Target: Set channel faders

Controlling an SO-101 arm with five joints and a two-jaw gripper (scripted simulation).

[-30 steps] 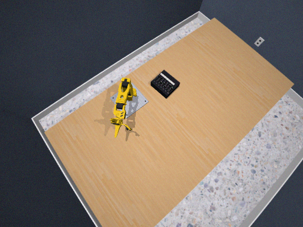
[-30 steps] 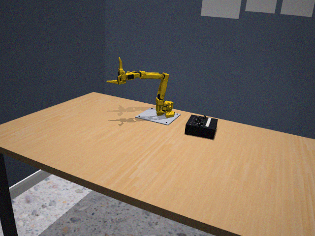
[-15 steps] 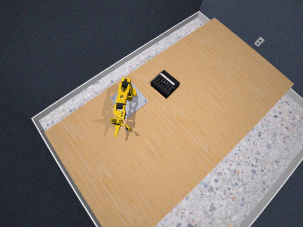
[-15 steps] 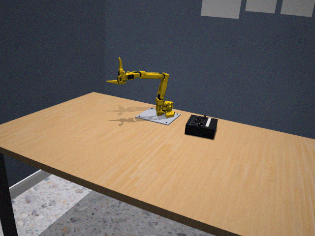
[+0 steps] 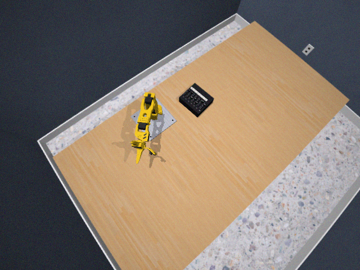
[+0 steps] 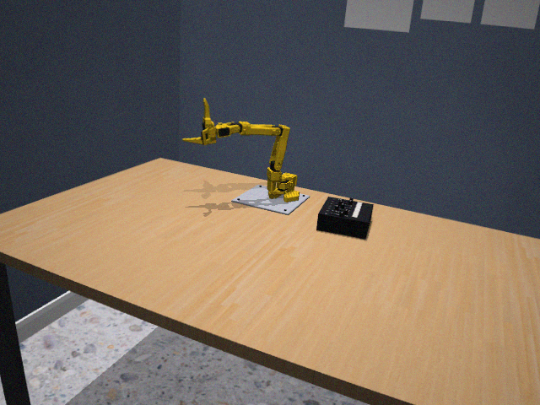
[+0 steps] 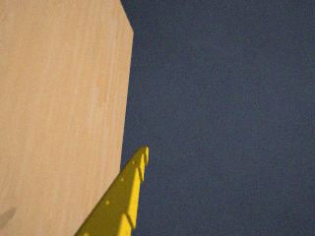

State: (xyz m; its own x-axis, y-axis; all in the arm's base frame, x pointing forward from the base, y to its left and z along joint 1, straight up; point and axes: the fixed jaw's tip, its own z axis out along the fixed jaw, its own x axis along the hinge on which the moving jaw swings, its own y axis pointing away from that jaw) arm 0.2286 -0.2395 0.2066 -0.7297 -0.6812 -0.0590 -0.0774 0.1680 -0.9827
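The lighting desk [image 5: 197, 100] is a small black box with a white tape strip and several small faders on top. It sits on the wooden table, apart from the arm's grey base plate [image 5: 153, 121], and also shows in the exterior view [image 6: 344, 215]. My yellow gripper [image 5: 143, 153] is wide open and empty, held high in the air [image 6: 198, 126], pointing away from the desk. The wrist view shows only one yellow finger [image 7: 120, 199], the table edge and the dark wall. The fader levels and tape writing are too small to read.
The arm stands on its base plate [image 6: 270, 199] near the table's back edge. A speckled floor [image 5: 290, 203] with a low grey border surrounds the table. Dark walls stand behind.
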